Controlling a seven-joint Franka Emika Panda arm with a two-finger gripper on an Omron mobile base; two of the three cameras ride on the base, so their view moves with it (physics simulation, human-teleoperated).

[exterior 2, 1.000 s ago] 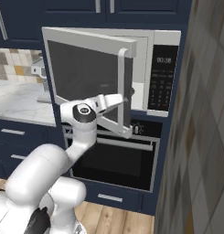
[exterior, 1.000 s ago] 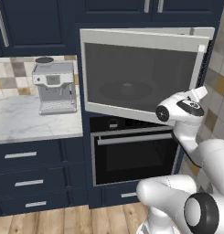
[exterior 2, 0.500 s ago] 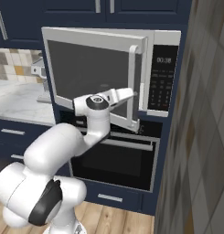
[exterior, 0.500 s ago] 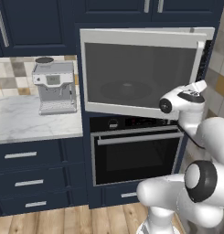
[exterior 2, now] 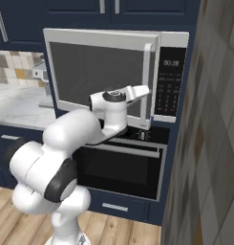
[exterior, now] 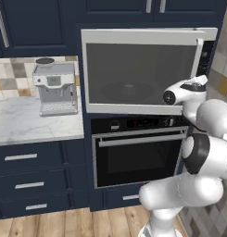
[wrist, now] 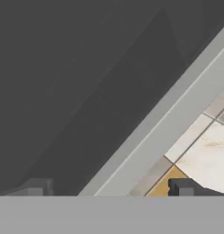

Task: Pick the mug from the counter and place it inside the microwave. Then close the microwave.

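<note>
microwave (exterior 2: 116, 72) display reads 00:38; gripper (wrist: 109, 189) fingers spread wide at its door.

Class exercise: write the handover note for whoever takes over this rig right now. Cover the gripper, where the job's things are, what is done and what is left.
Gripper: open, holding nothing, close against the microwave door.
Microwave: door nearly shut, a narrow gap still at the handle side.
Mug: not visible on the counter; a faint shape shows behind the dark glass, too dim to identify.
Done: door swung most of the way.
Left: push the door fully closed, then withdraw the arm.
</note>
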